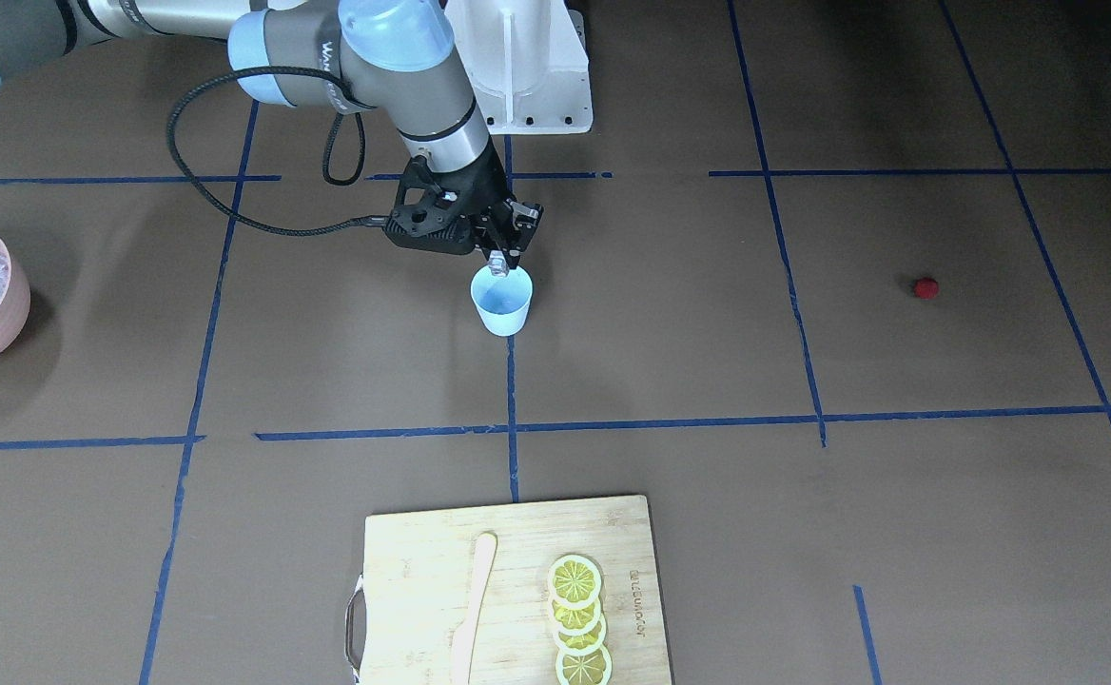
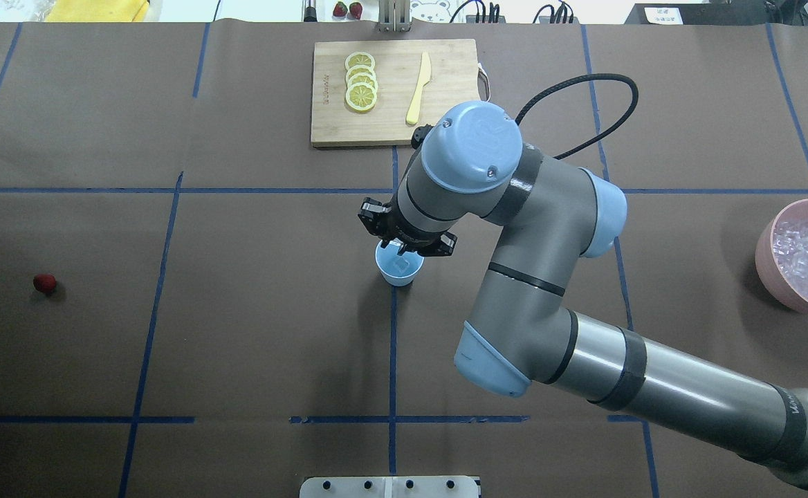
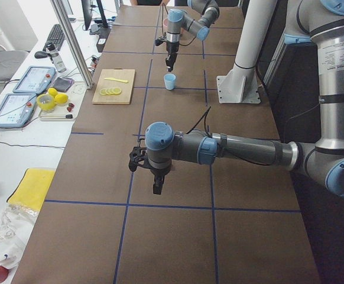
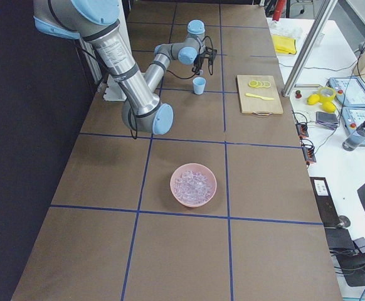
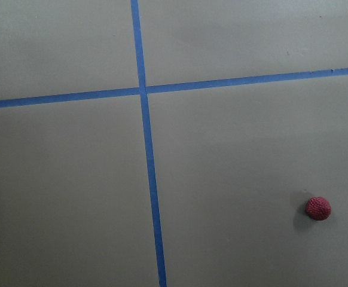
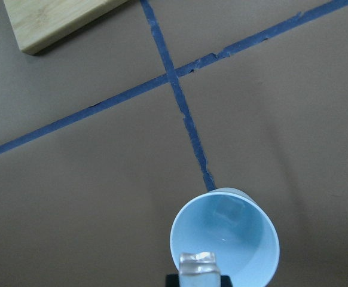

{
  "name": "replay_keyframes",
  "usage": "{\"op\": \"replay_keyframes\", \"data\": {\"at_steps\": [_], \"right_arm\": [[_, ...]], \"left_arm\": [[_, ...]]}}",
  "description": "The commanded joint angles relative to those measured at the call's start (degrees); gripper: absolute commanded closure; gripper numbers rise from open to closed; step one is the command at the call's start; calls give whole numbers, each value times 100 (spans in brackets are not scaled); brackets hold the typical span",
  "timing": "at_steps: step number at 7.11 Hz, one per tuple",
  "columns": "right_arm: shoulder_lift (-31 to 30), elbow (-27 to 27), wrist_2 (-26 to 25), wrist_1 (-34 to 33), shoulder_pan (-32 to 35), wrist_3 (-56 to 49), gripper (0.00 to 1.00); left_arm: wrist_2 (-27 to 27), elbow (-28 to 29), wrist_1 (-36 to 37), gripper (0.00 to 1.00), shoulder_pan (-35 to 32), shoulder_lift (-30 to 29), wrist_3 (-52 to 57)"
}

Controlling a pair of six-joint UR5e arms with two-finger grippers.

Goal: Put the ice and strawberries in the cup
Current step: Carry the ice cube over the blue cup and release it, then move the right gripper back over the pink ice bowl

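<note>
The right gripper (image 1: 503,259) pinched a small clear ice cube (image 6: 198,263) just above the light-blue tapered plastic cup (image 1: 502,306), not yet released. The small dark-red strawberry (image 2: 44,282) lay well apart from the cup, apparently untouched. The left gripper (image 3: 156,184) hung far from the cup, and its opening could not be told.

We find the cup (image 1: 501,309) blocked from above: the right gripper (image 1: 508,255) hangs right over its mouth, pinching an ice cube (image 1: 498,268). Around the strawberry (image 1: 925,287) the table (image 1: 708,333) lies bare on every side, open to a reach from any direction. The pink bowl (image 1: 13,314) and the cutting board (image 1: 403,542) sit well apart from both cup and strawberry, out of either path.
</note>
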Motion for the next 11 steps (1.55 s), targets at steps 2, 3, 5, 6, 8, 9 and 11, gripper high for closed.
{"op": "replay_keyframes", "data": {"at_steps": [2, 3, 5, 6, 8, 9, 11], "right_arm": [[-72, -195, -35, 57, -146, 18, 72], [-81, -213, -44, 57, -155, 18, 42], [-125, -204, -52, 40, -155, 18, 20], [-108, -100, -35, 22, -77, 10, 20], [-587, 800, 183, -571, 483, -104, 2], [-1348, 1538, 455, -628, 834, -609, 1], [-2860, 2386, 1184, -672, 1879, -2285, 1]], "left_arm": [[0, -4, 0, 0, 0, 1, 0], [0, -13, 0, 0, 0, 1, 0], [0, -30, 0, 0, 0, 1, -9], [0, -39, 0, 0, 0, 1, -9], [0, -39, 0, 0, 0, 1, -9], [0, -31, 0, 0, 0, 1, -9], [0, -31, 0, 0, 0, 1, -9]]}}
